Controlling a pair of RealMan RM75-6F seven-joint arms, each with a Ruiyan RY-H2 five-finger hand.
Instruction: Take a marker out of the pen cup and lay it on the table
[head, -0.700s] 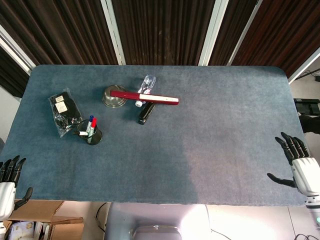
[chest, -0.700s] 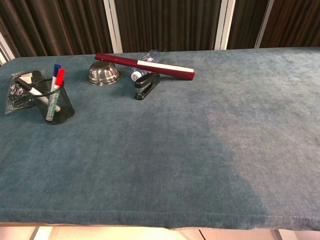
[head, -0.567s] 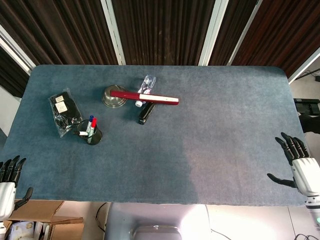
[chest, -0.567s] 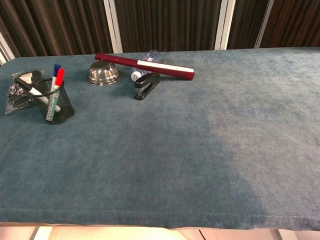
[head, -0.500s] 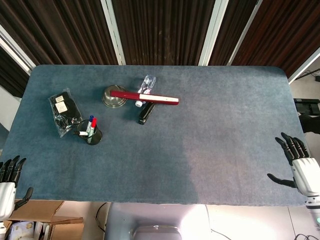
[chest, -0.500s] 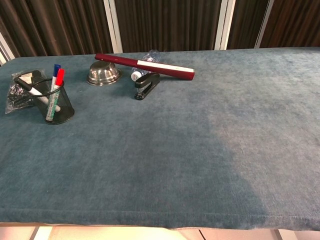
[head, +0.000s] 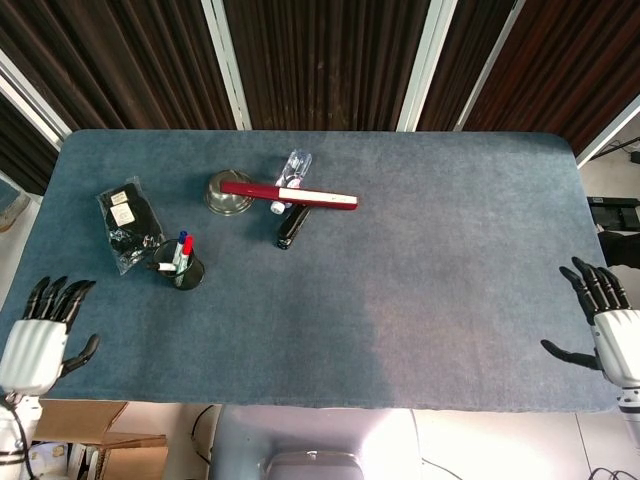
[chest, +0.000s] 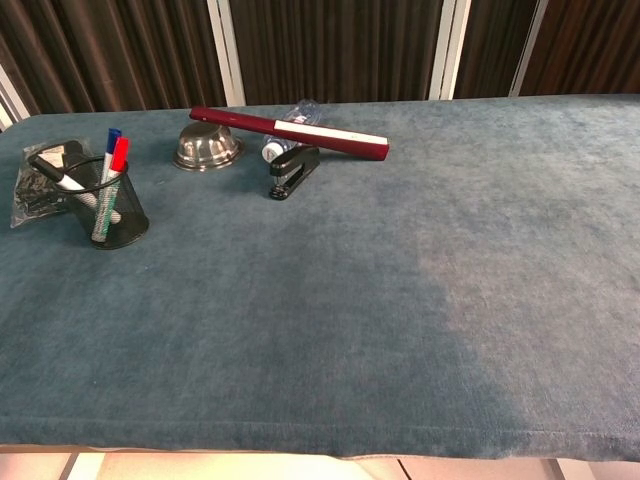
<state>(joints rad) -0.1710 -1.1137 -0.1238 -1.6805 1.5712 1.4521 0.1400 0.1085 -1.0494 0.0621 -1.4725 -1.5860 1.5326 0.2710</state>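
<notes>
The blue-covered table (head: 400, 250) carried one mesh pen cup (chest: 112, 215) near its left end, holding three markers (chest: 110, 170). Left hand (head: 40, 335) and right hand (head: 605, 325) hovered empty, fingers spread, at opposite table ends.

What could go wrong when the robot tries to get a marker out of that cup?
The pen cup looks light, so it might tip or slide if a marker is pulled sideways. The red marker and blue marker stand close together, so the left robot hand may catch both.
</notes>
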